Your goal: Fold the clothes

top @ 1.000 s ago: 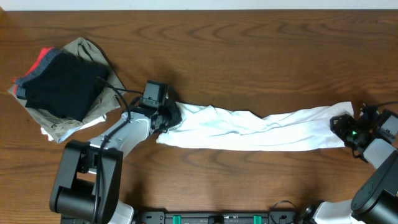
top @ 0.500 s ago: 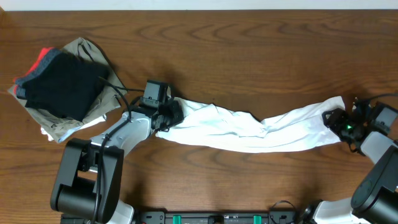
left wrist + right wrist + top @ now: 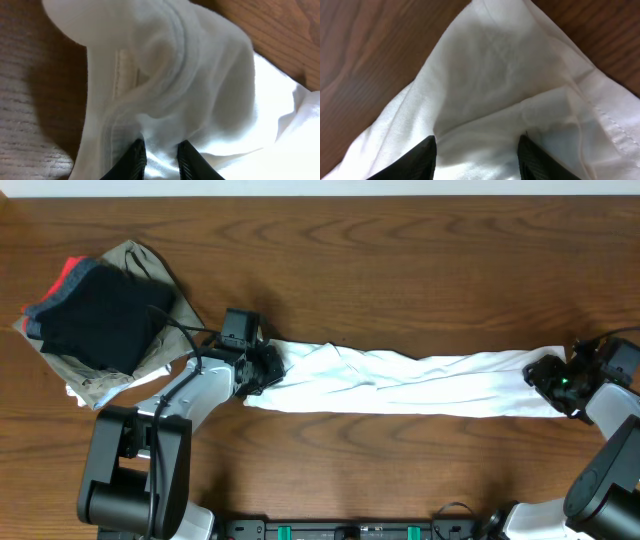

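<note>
The clothes (image 3: 400,385), a white thin garment, lie pulled out into a long narrow band across the table. My left gripper (image 3: 264,370) is at the band's left end. In the left wrist view its fingertips (image 3: 160,150) stand close together, part open on a bunched fold of the clothes (image 3: 200,75) near a stitched hem. My right gripper (image 3: 546,374) is at the band's right end. In the right wrist view its jaws (image 3: 477,145) stand wide apart, open, with the flat white fabric (image 3: 490,75) lying between them.
A pile of folded garments (image 3: 100,315), black on top of red and khaki, sits at the back left, close to the left arm. The brown wooden table (image 3: 400,260) stretches behind the band. The arm bases stand along the front edge.
The sagging, wavy band has been drawn straight. The left gripper shifted slightly left, the right gripper stayed about in place, and the right jaws have widened.
</note>
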Available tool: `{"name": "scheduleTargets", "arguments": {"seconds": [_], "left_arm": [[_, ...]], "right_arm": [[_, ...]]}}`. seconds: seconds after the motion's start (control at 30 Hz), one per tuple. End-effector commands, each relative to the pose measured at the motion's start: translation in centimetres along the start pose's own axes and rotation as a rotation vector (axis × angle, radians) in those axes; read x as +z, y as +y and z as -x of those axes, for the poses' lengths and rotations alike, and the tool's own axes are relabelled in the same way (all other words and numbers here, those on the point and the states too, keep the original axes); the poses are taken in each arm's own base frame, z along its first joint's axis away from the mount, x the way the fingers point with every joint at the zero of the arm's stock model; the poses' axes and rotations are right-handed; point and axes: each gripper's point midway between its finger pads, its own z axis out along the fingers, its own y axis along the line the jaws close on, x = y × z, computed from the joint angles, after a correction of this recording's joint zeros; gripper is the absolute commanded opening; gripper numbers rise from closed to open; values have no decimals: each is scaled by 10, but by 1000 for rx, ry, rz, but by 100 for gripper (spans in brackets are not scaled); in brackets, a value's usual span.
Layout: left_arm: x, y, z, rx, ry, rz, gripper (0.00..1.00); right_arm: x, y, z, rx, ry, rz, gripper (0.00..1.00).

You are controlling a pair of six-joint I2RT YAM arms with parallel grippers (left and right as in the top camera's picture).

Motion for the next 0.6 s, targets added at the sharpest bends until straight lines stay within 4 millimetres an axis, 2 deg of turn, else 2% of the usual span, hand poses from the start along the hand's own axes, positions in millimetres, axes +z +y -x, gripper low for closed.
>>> {"name": "scheduleTargets", "arguments": {"seconds": [0.0, 0.2, 0.57], "left_arm": [[3, 27, -5, -90, 6, 110, 25], [3, 28, -10, -109, 27, 112, 25], [0, 37, -2, -149, 15, 110, 25]], "right_arm": [[8, -36, -21, 53, 50, -172, 53], [7, -40, -19, 77, 39, -195, 55], [6, -44, -11, 68, 0, -223, 59]]}}
